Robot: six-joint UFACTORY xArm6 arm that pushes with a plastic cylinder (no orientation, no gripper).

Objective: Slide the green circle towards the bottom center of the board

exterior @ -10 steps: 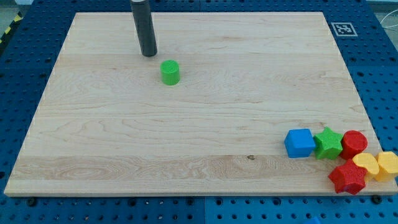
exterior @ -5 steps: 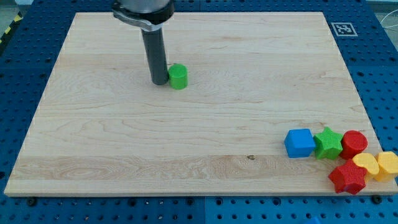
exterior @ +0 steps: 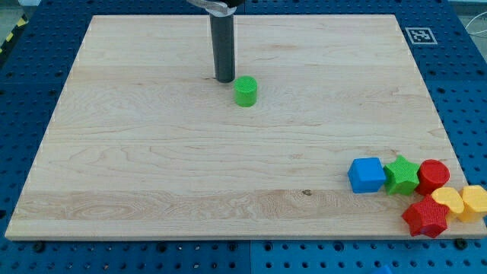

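Note:
The green circle (exterior: pixel 245 91) is a small green cylinder standing on the wooden board (exterior: pixel 152 167), a little above the middle and slightly left of centre. My tip (exterior: pixel 224 79) is the lower end of the dark rod, which comes down from the view's top. The tip rests on the board just up and to the left of the green circle, a small gap apart from it.
A cluster of blocks sits at the board's bottom right corner: a blue cube (exterior: pixel 367 174), a green star (exterior: pixel 402 175), a red cylinder (exterior: pixel 433 175), a red star (exterior: pixel 424 218) and two yellow blocks (exterior: pixel 448 202) (exterior: pixel 475 202). A marker tag (exterior: pixel 419 35) is at the top right.
The green circle has slid to the right and a little down, then slightly up. My tip has moved right, and stands up-left of the circle.

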